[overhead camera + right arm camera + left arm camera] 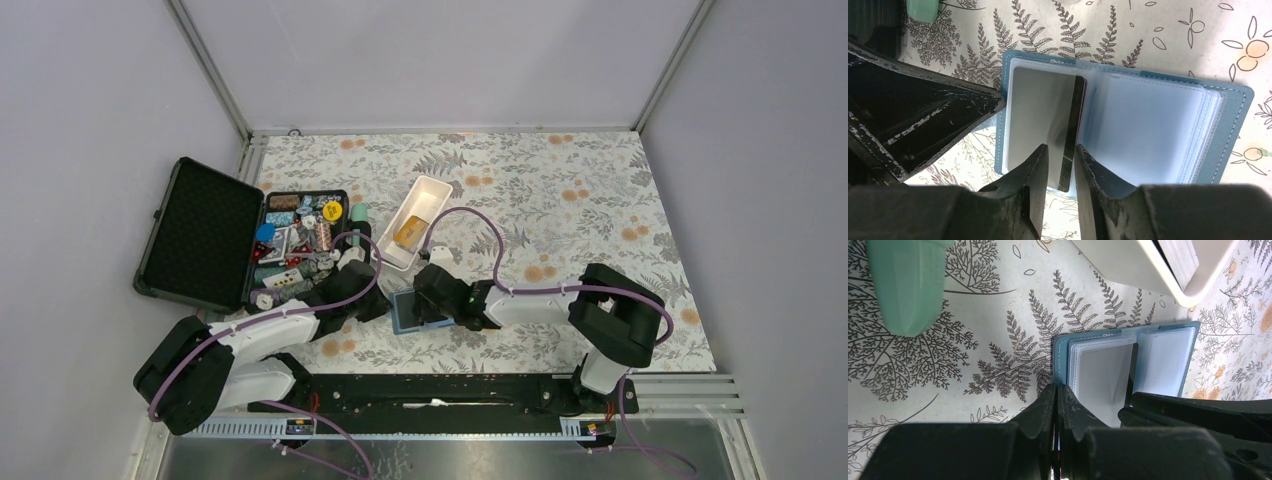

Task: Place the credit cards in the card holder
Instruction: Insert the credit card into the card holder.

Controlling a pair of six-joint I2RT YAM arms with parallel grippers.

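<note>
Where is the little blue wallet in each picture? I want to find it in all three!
Top external: the small teal-blue folding wallet lies low in the middle, between the two arms.
Left wrist: right of centre, open, below the long white tray.
Right wrist: fills the middle, open, a dark shiny card at its left page.
Shared landmark: the mint-green plastic piece, up-left of the wallet in every view.

From overhead we look down across the whole tabletop (560,190); both wrist cameras sit close, sharing the card holder (1148,125).
</note>
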